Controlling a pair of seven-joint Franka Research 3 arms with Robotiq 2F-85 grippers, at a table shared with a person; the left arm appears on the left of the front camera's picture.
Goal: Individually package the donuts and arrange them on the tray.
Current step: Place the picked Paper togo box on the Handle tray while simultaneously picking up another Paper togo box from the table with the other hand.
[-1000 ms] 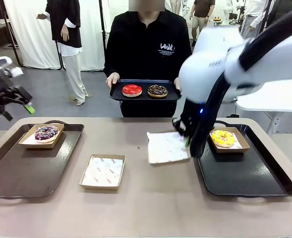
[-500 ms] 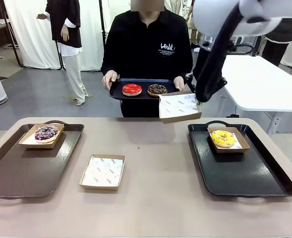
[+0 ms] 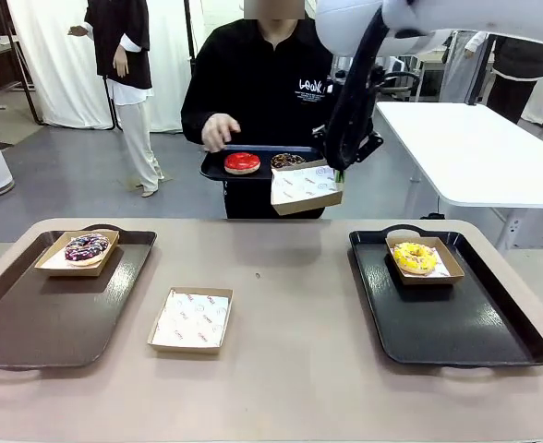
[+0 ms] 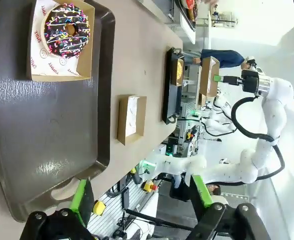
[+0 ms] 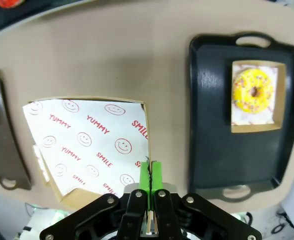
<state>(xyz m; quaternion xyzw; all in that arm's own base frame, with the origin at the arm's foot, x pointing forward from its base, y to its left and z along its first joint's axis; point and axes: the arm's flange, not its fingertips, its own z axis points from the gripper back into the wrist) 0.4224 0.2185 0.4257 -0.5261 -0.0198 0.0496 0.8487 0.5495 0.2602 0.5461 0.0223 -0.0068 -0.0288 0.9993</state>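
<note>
The right gripper (image 5: 150, 172) is pinched narrow on the near rim of a lined carton (image 5: 87, 145). Its green pads press together over cardboard edge and paper. The liner is white, printed in red with smiley faces and the words "YUMMY" and "SMILE" repeated at angles.

In the front view this carton hangs upper centre, above the table (image 3: 290, 388). It is just in front of a small black tray (image 3: 214, 170) that the person holds. On that tray sit the red donut (image 3: 242, 162) and, partly hidden by the carton, the chocolate donut (image 3: 286, 161). The person's hand (image 3: 218, 132) hovers over the red one. White lettering on the person's shirt is too small to read surely.

At right, the yellow donut (image 3: 415, 257) lies in its carton on a black tray (image 3: 456, 337). At left, the purple donut (image 3: 87, 246) sits in a carton on a brown tray (image 3: 41, 323), its liner carrying the same red print. An empty carton (image 3: 191, 320) rests lower centre.

The left gripper (image 4: 139, 189) stands wide apart, holding nothing.
</note>
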